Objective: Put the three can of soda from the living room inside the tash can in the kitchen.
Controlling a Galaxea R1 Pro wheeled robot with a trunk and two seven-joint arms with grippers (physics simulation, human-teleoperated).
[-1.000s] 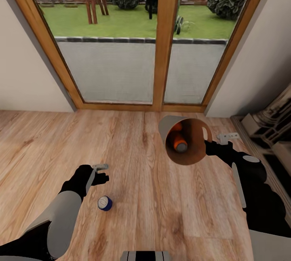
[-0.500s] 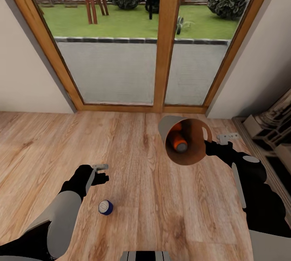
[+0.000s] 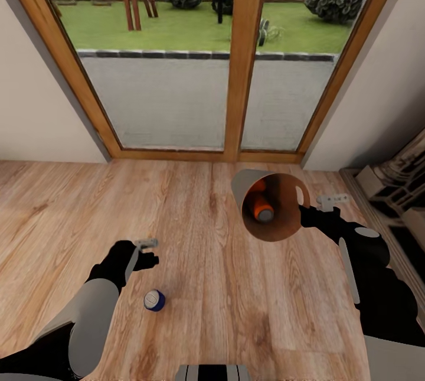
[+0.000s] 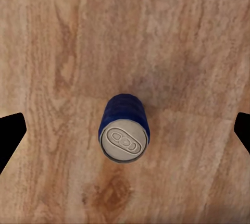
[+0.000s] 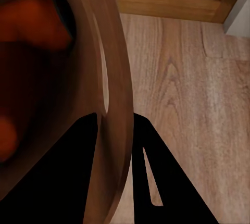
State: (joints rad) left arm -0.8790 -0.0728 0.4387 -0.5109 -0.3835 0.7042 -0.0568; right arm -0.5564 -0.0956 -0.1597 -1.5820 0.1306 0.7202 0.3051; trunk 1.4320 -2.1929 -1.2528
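Note:
A dark blue can of soda (image 3: 154, 300) stands upright on the wooden floor, silvery top up. My left gripper (image 3: 147, 251) hangs above it, open; in the left wrist view the blue can (image 4: 124, 128) lies between the widely spread fingertips (image 4: 10, 135), untouched. My right gripper (image 3: 307, 213) is shut on the rim of the tash can (image 3: 277, 230), held off the floor and tipped with its mouth toward me. Two orange cans (image 3: 260, 206) lie inside. The right wrist view shows the rim (image 5: 117, 104) clamped between the fingers and an orange can (image 5: 36, 21) within.
Wood-framed glass doors (image 3: 236, 74) stand straight ahead, with white walls on both sides. A low grey stone structure (image 3: 401, 186) borders the floor at the right. Open wooden floor (image 3: 236, 310) spreads around the blue can.
The whole view has shifted slightly downward. Both arms, the blue can and the tash can keep their places.

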